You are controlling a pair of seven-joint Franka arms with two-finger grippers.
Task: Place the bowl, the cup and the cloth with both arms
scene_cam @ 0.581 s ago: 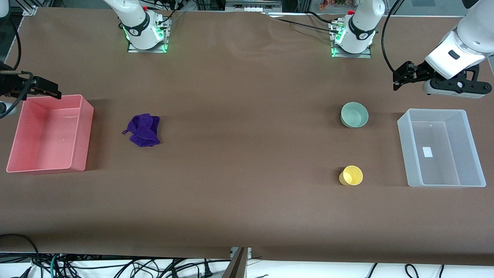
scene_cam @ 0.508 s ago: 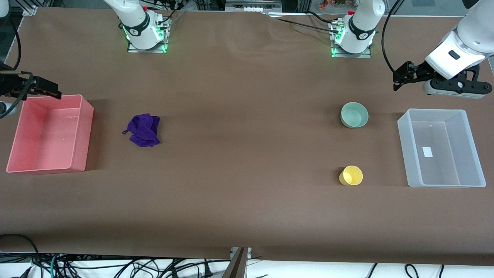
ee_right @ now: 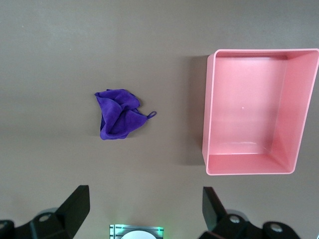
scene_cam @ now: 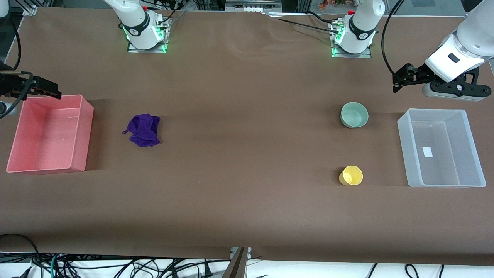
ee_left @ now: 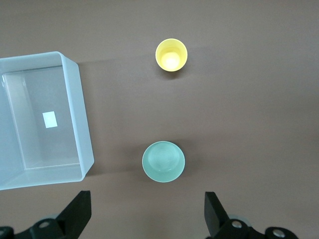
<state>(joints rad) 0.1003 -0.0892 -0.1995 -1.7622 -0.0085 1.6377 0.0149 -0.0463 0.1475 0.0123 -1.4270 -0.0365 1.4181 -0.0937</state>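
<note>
— Where are your hands?

— My left hand [ee_left: 145,219] hangs high over the desk [scene_cam: 247,154] at the left arm's end, above bare brown surface between my base and the clear bin [scene_cam: 441,146]. Its fingers [ee_left: 77,216] are spread wide with nothing between them. My right hand [ee_right: 143,214] hangs the same way at the right arm's end, above bare surface between the cloth and the pink bin, fingers [ee_right: 76,210] wide apart and empty too.

— And the things to place?

— The bowl [scene_cam: 354,114] sits upright on the desk near the clear bin, apart from it, and almost straight under my left hand [scene_cam: 449,90]. The cup [scene_cam: 351,175] stands upright nearer the front camera than the bowl, well apart from it, also beside the clear bin. The cloth [scene_cam: 144,129] lies rumpled on the desk toward the right arm's end, near the pink bin but not touching it.

— Anything in the way?

— Both bins hold none of the three things; the clear one shows only a small white label [scene_cam: 427,151] on its floor
</note>
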